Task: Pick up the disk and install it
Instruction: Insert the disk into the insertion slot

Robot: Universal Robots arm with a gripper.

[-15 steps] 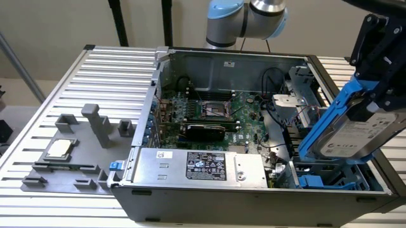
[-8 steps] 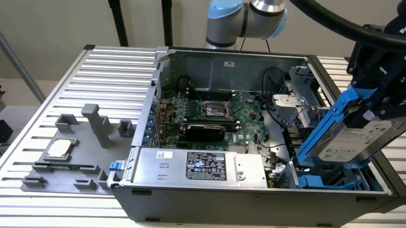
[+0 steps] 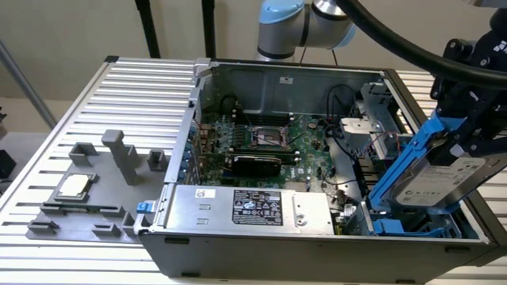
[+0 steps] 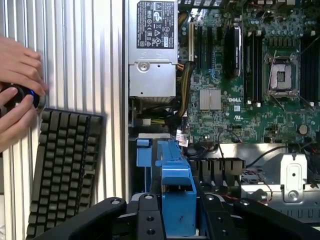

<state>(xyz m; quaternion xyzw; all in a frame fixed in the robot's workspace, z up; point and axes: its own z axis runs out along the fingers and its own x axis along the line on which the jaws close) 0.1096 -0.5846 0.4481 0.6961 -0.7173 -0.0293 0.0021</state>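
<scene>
Count: one disk (image 3: 450, 178), one gripper (image 3: 466, 139), one open computer case (image 3: 285, 74), one motherboard (image 3: 262, 139), one silver power supply (image 3: 246, 208), one small square chip (image 3: 73, 187) on one grey fixture plate (image 3: 75, 221).

Disk is seen at the exterior view's right, tilted steeply, label facing outward. Its lower end sits over the blue drive bay (image 3: 400, 228) in the case's near right corner; contact with the bay cannot be judged.

Gripper fingers are closed onto the disk's blue carrier, which is clamped between them in the wrist view.

One keyboard (image 4: 62, 170) and a person's hand (image 4: 17, 85) on a small black device are noted beside the case.

Surface: ribbed silver metal table (image 3: 142, 77). Room: beige wall (image 3: 63, 29), two black poles (image 3: 146, 27).
</scene>
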